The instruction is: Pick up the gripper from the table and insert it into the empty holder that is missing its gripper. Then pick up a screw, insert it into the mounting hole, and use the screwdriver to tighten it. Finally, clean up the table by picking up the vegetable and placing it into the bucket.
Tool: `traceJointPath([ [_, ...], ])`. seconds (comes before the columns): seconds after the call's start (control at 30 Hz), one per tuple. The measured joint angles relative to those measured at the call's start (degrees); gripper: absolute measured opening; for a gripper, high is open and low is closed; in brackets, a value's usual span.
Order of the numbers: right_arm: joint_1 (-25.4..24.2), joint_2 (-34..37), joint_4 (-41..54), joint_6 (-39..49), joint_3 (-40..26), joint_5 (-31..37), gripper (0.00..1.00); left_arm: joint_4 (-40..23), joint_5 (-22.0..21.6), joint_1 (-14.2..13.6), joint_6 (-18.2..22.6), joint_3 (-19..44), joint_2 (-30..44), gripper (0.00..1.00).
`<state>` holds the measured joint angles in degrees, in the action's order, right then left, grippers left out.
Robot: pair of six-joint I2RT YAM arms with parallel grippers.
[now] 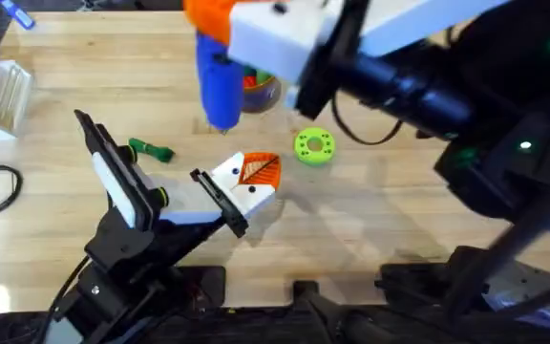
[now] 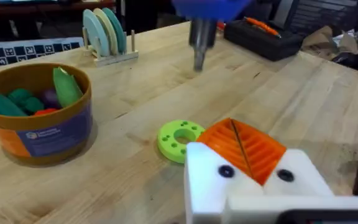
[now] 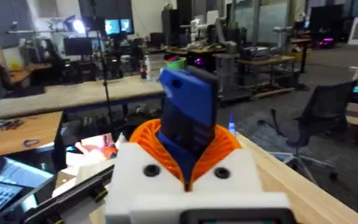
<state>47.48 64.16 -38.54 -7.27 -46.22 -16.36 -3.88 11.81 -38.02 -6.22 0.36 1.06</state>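
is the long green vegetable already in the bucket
Yes, the vegetable is in the bucket, sticking up among the other toy vegetables.

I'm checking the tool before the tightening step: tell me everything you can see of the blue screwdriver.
The screwdriver is a blue, plastic-looking cylinder with a narrow dark metallic tip. It hangs roughly upright, tip down, above the wooden table, near the bucket and behind the green disc. The right gripper clamps its upper body between orange ribbed pads. The tip looks clear of the table, touching nothing.
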Motion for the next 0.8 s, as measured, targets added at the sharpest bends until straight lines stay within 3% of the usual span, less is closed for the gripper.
traceJointPath([
  [0.1, -1.8, -1.0, 2.9, 1.2, 0.0, 0.0, 0.023, 0.0, 0.0, 0.0, 0.0, 0.0, 0.0, 0.008],
  [0.2, -3.9, -1.1, 11.7, 6.8, 0.0, 2.4, 0.023, 0.0, 0.0, 0.0, 0.0, 0.0, 0.0, 0.008],
  [0.33, -8.0, 0.3, 25.7, 18.8, 0.0, 14.0, 0.023, 0.0, 0.0, 0.0, 0.0, 0.0, 0.0, 0.008],
  [0.53, -18.3, 7.2, 43.9, 35.8, 0.0, 34.8, 0.023, 0.0, 0.0, 0.0, 0.0, 0.0, 0.0, 0.008],
  [0.8, -28.4, 17.9, 52.6, 42.9, 0.0, 43.6, 0.023, 0.0, 0.0, 0.0, 0.0, 0.0, 0.0, 0.008],
])
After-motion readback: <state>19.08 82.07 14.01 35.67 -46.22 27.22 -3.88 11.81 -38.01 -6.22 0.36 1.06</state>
